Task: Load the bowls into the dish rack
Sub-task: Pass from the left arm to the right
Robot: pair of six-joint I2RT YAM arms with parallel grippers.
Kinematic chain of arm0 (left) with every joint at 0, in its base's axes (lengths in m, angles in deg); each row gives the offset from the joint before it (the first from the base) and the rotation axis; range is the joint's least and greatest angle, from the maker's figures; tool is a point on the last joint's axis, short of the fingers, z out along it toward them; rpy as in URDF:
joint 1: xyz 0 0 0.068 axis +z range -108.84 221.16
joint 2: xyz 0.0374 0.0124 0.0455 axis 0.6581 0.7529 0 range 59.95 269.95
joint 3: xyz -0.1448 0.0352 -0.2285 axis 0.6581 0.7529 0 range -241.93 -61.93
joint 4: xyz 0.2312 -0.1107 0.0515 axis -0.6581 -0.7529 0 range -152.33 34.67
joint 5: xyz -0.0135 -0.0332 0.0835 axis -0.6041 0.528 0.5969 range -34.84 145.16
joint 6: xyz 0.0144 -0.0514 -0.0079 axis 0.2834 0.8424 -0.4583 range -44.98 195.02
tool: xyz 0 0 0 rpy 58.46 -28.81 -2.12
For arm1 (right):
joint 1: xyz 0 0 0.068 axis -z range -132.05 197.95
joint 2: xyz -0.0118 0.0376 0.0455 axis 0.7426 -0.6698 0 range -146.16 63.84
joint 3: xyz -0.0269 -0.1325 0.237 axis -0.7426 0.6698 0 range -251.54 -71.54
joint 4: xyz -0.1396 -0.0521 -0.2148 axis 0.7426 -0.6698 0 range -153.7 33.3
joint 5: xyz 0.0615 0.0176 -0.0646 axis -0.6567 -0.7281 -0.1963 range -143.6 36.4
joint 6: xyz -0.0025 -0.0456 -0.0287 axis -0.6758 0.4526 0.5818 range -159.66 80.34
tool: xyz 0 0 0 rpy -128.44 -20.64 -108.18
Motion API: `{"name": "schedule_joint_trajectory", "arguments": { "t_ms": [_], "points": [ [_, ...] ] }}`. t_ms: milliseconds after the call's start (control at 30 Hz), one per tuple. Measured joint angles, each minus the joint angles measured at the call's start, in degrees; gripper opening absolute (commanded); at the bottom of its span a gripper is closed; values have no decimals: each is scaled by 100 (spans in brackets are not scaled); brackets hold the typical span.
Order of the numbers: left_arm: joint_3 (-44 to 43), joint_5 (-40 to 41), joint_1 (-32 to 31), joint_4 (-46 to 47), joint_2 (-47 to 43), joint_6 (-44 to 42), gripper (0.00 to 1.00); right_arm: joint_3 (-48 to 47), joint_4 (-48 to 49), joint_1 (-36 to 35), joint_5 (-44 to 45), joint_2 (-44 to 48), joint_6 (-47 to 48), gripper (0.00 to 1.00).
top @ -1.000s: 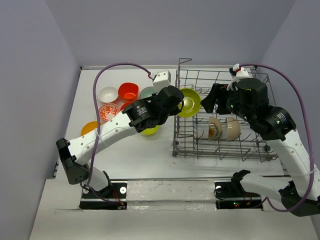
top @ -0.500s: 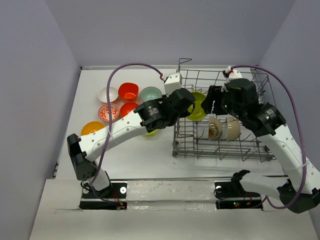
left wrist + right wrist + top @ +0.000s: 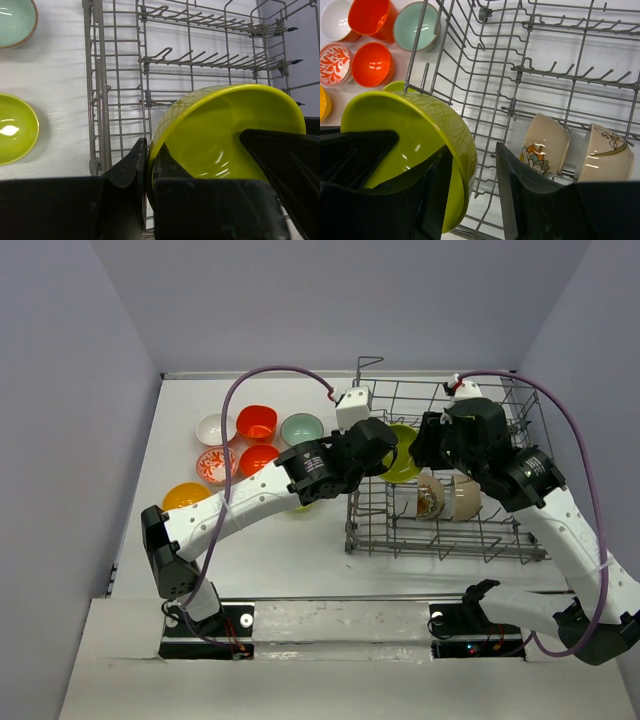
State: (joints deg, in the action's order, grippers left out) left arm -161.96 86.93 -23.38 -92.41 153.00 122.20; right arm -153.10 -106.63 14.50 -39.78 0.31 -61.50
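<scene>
Here, the left end effector is pinched narrow on the rim of a lime green bowl. One finger is inside the wall and one outside. It holds the bowl tilted on edge above the rear left part of the dish rack, just inside the rack's left wall.

The right end effector meets the same bowl from the opposite side. Its fingers straddle the far part of the rim and stand partly spread. The inner finger lies along the bowl's inside, while a gap shows between the outer finger and the bowl's outer wall, so this one has no grip on it.

Lower in the rack, two beige flower-printed bowls lie tipped on their sides, next to each other among the tines near the middle.

The other bowls sit upright on the desk, to the left of the rack:
- Far row: a white bowl, a red-orange bowl and a pale teal bowl.
- In front of them: a white bowl with red pattern and a second red-orange bowl.
- Nearest and furthest left: an orange-yellow bowl.

A second lime green bowl lies just outside the rack's left wall. In the top view the left arm hides most of it.
</scene>
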Motion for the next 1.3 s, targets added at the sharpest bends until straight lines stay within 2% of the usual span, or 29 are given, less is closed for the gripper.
{"name": "schedule_joint_trajectory", "arguments": {
  "t_ms": [100, 133, 200, 333, 400, 500, 600, 700, 933, 1000, 1133, 1300],
  "points": [
    [0, 2, 0, 2, 22, -2, 0, 0, 44, 0, 46, 0, 15, 21],
    [0, 0, 0, 15, 35, -4, 0, 0, 52, 0, 55, -2, 24, 10],
    [-20, -13, -2, 85, 72, -59, 0, 0, 26, -2, 87, -15, 131, 1],
    [-63, 13, -11, 81, 140, -197, 4, 66, -13, -42, 190, -72, 278, 1],
    [-63, 13, -11, 105, 173, -212, 15, 74, -31, -42, 229, -72, 286, 1],
    [-90, 4, -11, 129, 188, -258, 44, 74, -63, -42, 341, -70, 275, 1],
    [-223, -20, -22, 271, 188, -380, 63, 55, -94, -37, 487, -70, 256, 1],
    [-332, -26, -31, 461, 188, -527, 76, -55, -216, -37, 739, -70, 262, 1],
    [-321, -52, -33, 752, 39, -911, 83, -164, -525, -37, 1934, 114, 352, 1],
    [37, -55, -31, 1036, -260, -1045, 83, -164, -614, -37, 2433, 192, 382, 1],
    [1220, -278, 103, 1486, -1438, -1187, 84, -48, -699, -37, 3633, 267, 442, 1],
    [2170, -507, 632, 2057, -2277, -1222, 84, 463, -866, -37, 4955, 105, 490, 1]
  ]
}}
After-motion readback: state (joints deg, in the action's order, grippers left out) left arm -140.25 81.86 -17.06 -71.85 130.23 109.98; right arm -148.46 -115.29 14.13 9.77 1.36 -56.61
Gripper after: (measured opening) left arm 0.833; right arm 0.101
